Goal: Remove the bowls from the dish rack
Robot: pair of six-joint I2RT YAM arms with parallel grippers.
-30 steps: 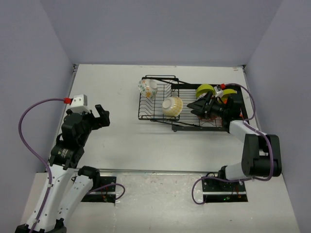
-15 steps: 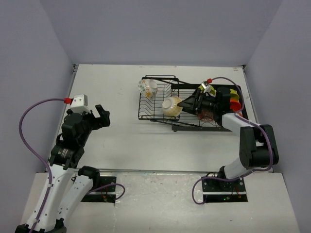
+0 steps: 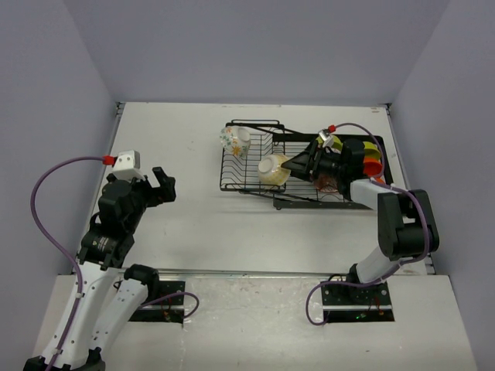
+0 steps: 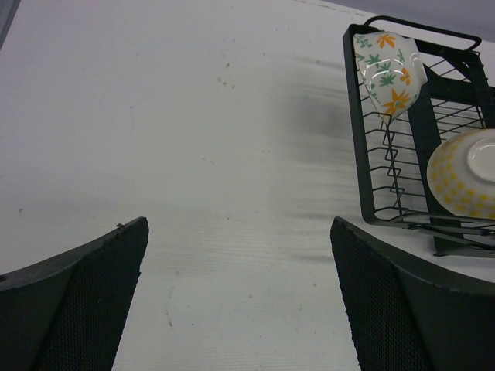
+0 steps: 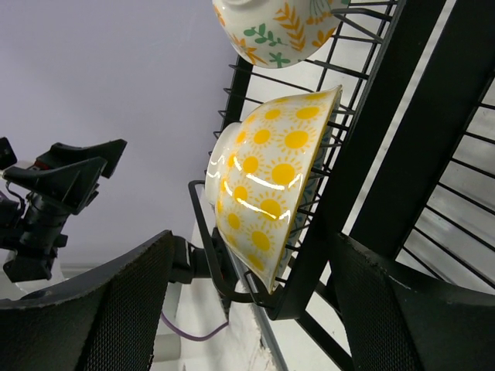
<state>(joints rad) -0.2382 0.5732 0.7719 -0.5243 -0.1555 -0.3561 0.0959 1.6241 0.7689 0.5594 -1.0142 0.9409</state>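
Left arm: pincer (image 3: 157, 184) hung over the bare left half of the bench (image 3: 201, 224), well apart from the dish rack (image 3: 249, 171). Its fingers (image 4: 93, 294) stood wide apart with nothing between them.

Right arm: reached left across the flat section of the rack, pincer (image 5: 254, 239) pointed at the raised basket section. The jaws were apart. In the wrist view the two fingers sat on either side of the sun-patterned bowl (image 5: 271, 193), with a gap showing on each side. No contact could be confirmed. From above, the fingertips were right at that bowl's near edge.

Bowls:
- Sun-patterned bowl (white, yellow suns) stood on its edge in the basket section, leaning against the wires near the divider.
- Floral bowl (image 3: 233, 141) (white, orange and green leaves) was tipped at the far left corner of the basket, resting on the rim wire.
- Lime green bowl (image 3: 370, 146) and orange bowl (image 3: 373, 165) were at the right end of the flat section, beside the right arm's wrist and partly hidden by it.
- A pinkish bowl (image 3: 329, 183) lay under the right arm. Its pattern was too small to make out.
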